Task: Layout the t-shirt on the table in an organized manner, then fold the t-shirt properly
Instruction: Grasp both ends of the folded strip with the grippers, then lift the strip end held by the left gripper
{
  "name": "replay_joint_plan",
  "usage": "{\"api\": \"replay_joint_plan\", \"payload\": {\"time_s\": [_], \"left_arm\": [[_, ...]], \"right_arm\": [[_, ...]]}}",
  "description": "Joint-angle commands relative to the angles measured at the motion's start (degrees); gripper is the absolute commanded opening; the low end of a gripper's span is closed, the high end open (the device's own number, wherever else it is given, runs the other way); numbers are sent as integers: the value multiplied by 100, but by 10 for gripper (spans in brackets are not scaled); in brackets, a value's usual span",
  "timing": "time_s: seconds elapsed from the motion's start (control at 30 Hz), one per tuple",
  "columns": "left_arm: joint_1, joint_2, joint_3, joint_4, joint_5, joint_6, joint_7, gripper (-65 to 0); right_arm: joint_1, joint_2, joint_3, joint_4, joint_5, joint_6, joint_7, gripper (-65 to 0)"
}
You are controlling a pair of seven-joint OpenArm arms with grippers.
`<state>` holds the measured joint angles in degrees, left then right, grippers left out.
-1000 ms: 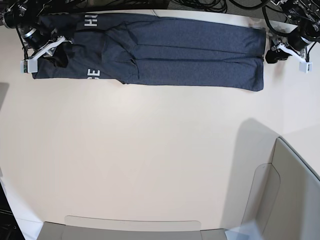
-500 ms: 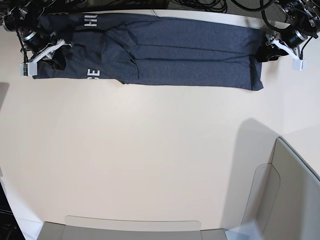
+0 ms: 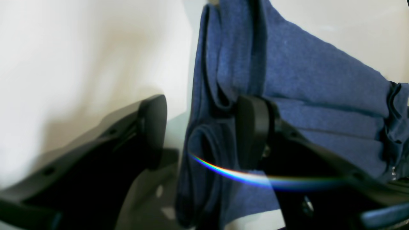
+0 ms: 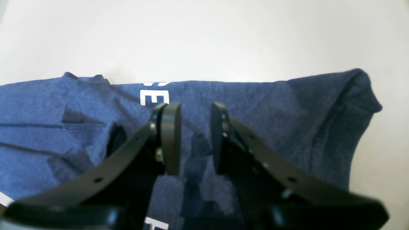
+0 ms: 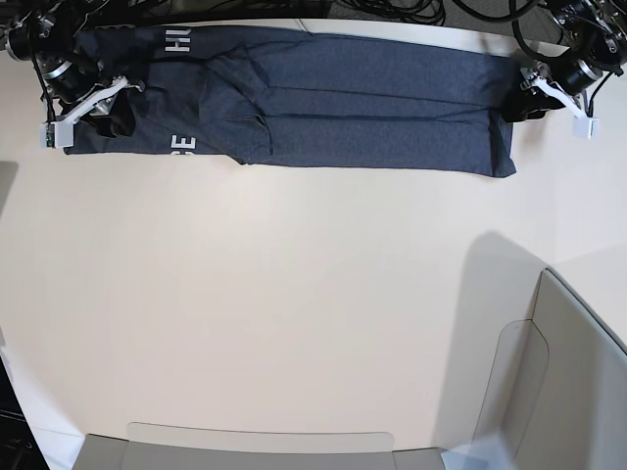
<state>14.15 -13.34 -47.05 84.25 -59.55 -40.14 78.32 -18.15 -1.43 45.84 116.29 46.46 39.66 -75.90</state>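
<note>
The t-shirt [image 5: 343,98] lies folded lengthwise into a long navy strip across the far side of the table [image 5: 294,294], with white lettering [image 5: 183,145] near its left end. My right gripper [image 5: 113,116] hovers over that left end. In the right wrist view its jaws [image 4: 194,137] stand a narrow gap apart above the t-shirt [image 4: 271,121], gripping nothing. My left gripper [image 5: 519,106] is at the strip's right end. In the left wrist view it [image 3: 203,127] is half open, one finger [image 3: 153,127] over the table and the other over the t-shirt [image 3: 303,83], straddling the folded edge.
Grey translucent bin walls rise at the front edge [image 5: 260,441] and at the front right [image 5: 568,382]. Black cables [image 5: 392,10] run along the table's far edge behind the shirt. Bare tabletop fills the middle and the front.
My right gripper's jaws have parted from shut above the shirt's left end. My left gripper has moved in to the shirt's right end and stayed open.
</note>
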Motion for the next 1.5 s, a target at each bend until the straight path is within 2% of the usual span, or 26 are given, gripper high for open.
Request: {"api": "replay_joint_plan", "payload": {"time_s": [0.0, 0.17, 0.27, 0.47, 0.77, 0.93, 1.37, 1.4, 1.47], "left_arm": [[22, -41, 103, 37, 78, 14, 168, -313], [31, -41, 208, 37, -133, 14, 168, -313], [13, -59, 612, 46, -107, 14, 168, -313], [31, -59, 982, 46, -89, 14, 168, -313], [31, -59, 973, 46, -89, 14, 168, -318], [84, -208, 955, 46, -80, 14, 168, -380], [189, -208, 946, 54, -80, 14, 168, -390], [189, -208, 946, 54, -80, 14, 168, -407], [154, -208, 946, 54, -80, 14, 168, -480]], "right_arm": [[26, 60, 35, 94, 132, 12, -63, -481], [70, 51, 9, 94, 132, 12, -63, -481], [70, 33, 0, 85, 132, 12, -63, -481], [70, 51, 35, 85, 132, 12, -63, -481], [88, 60, 44, 85, 115, 12, -63, -482], [105, 68, 53, 85, 97, 12, -63, -482], [114, 68, 53, 85, 88, 12, -45, -482], [114, 68, 53, 85, 88, 12, -45, -482], [114, 68, 70, 85, 88, 12, -45, -482]]}}
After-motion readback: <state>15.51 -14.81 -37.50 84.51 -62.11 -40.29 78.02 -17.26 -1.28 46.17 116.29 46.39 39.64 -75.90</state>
